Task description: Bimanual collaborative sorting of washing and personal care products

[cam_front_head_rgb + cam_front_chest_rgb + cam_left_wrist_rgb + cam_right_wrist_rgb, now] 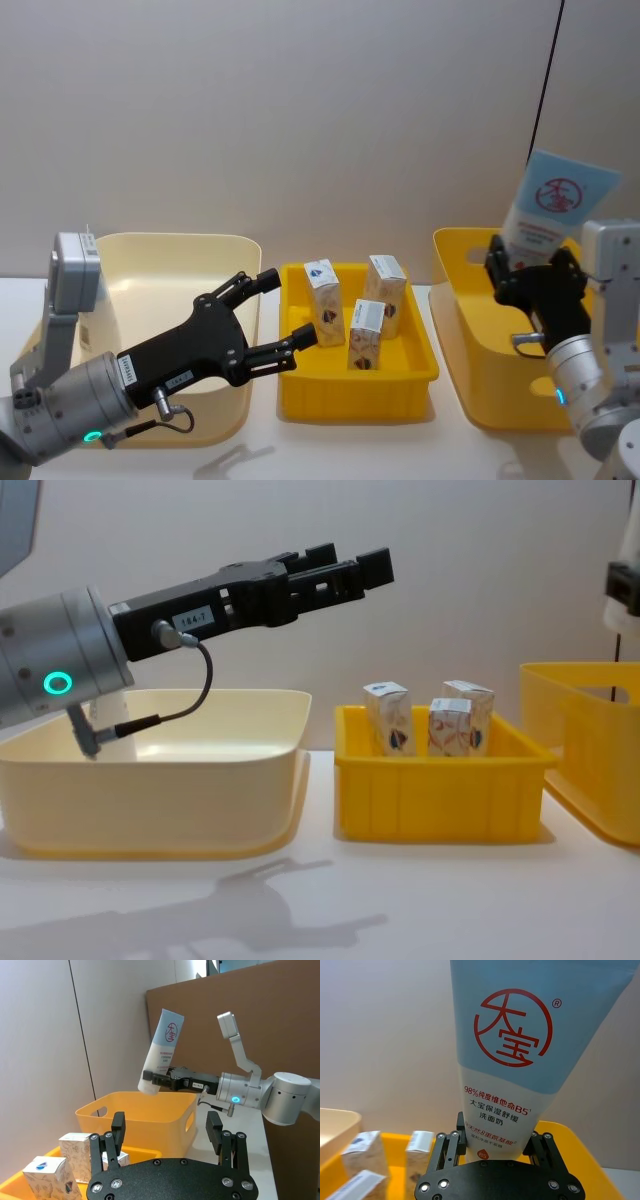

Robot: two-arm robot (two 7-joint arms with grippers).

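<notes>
— Right end effector (533, 266), what state?
— Clamped on the light-blue tube (548, 200), holding it tilted above the right yellow crate (470, 310).
— Left end effector (288, 306)?
— Jaws apart, raised between the cream basin (170, 248) and the middle crate (360, 392) holding three white cartons (385, 282).

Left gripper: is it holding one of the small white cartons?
No: the left gripper is open and empty; all three small white cartons stand in the shallow yellow plastic crate.

Cream basin (170, 262) at lower left, just beside a shallow yellow crate (360, 388) at lower centre. Deeper yellow crate (478, 345) at lower right, all on a white table (340, 450). Plain beige wall (300, 120) across the top.
</notes>
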